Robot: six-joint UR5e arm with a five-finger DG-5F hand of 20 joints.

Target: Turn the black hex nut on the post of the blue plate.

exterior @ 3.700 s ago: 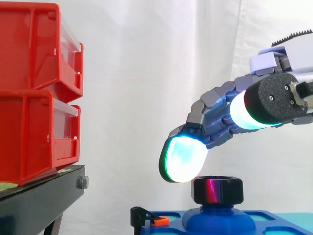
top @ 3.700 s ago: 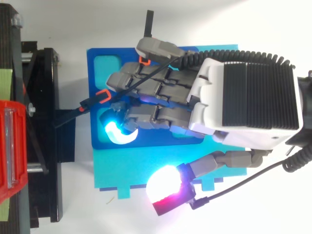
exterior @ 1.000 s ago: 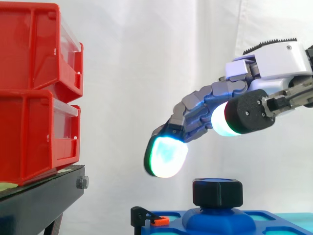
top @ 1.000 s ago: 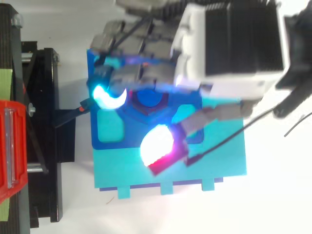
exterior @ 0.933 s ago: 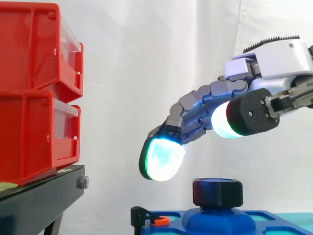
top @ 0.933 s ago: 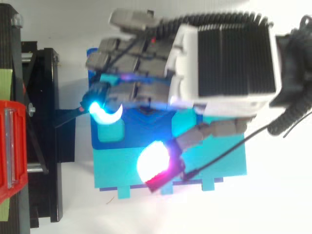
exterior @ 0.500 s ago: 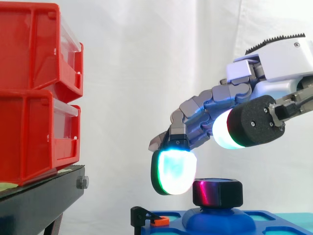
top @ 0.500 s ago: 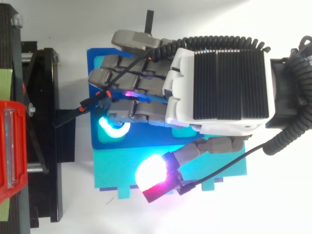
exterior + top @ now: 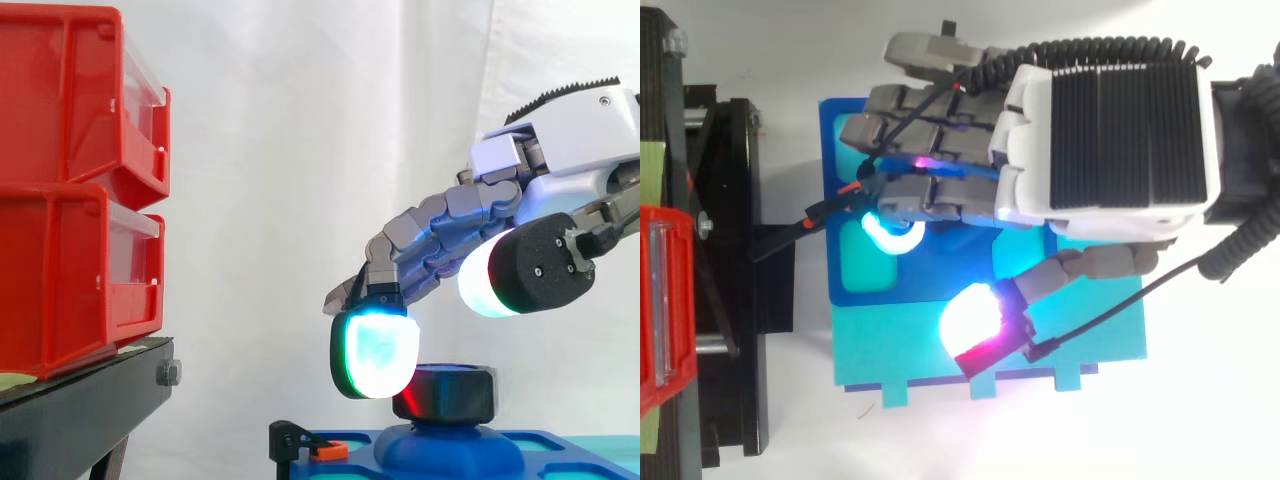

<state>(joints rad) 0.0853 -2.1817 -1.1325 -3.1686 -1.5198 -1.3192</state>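
Note:
The black hex nut [image 9: 450,394] sits on the post of the blue plate [image 9: 470,452] at the bottom of the side view. My hand [image 9: 1105,150] reaches in from the right above the plate [image 9: 845,285], palm down, and covers the nut in the top view. Its fingers [image 9: 925,150] are loosely bent downward. One cyan-green glowing fingertip [image 9: 375,352] rests against the nut's left side. The thumb pad [image 9: 495,280] glows white and stays raised, apart from the nut. Nothing is pinched between thumb and fingers.
Two stacked red bins [image 9: 70,190] stand on a black stand [image 9: 80,415] at the left. A small black clip with an orange part [image 9: 305,445] sits at the plate's left edge. A teal plate [image 9: 910,365] adjoins the blue one.
The hand has come down and shifted right. Its glowing fingertip, which hung above and left of the nut a second ago, is now against the nut's left side.

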